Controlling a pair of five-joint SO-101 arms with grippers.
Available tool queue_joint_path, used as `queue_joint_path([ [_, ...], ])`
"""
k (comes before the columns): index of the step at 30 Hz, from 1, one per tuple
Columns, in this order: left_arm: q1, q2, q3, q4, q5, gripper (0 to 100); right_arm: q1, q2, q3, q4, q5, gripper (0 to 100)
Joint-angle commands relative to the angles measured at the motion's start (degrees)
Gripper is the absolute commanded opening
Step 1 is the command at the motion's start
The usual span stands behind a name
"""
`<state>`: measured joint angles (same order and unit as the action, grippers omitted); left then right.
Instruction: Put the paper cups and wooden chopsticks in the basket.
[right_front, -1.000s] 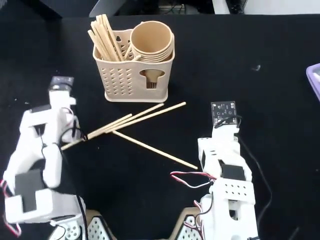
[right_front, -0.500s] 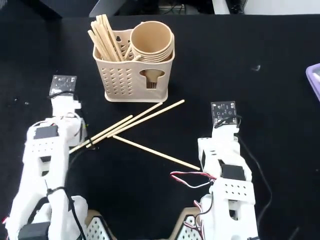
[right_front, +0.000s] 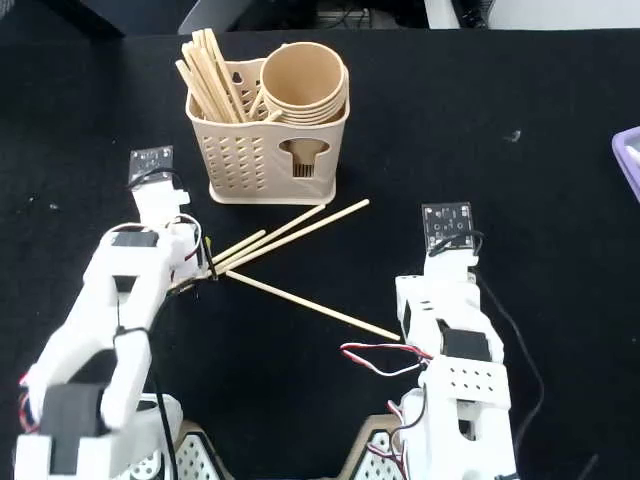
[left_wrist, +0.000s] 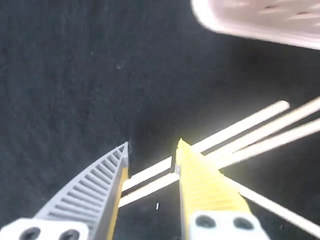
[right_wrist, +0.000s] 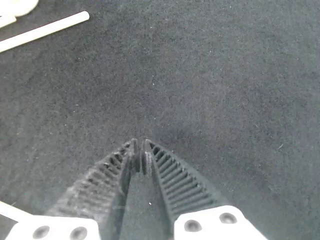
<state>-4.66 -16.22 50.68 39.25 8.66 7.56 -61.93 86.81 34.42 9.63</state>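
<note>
My left tool (left_wrist: 152, 145) is spread, one finger on either side of the near ends of the loose chopsticks (left_wrist: 240, 131) lying on the desk (right_front: 540, 190). My right tool (right_wrist: 137, 146) is pressed together over the desk, pinching nothing. Just beyond the left tool stands the basket (right_front: 262, 165), holding the stacked paper cups (right_front: 303, 75) and the upright chopsticks (right_front: 208, 70).
</note>
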Motion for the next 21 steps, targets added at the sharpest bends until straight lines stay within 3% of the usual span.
queue_joint_path([
  [1,-2.15,3.78,-6.11,-0.35,8.97,16,0.35,-1.36,-0.40,-1.49,-0.09,2.1],
  [21,7.87,6.42,-5.58,-0.26,9.32,16,0.26,-1.36,-0.40,-1.49,-0.09,2.1],
])
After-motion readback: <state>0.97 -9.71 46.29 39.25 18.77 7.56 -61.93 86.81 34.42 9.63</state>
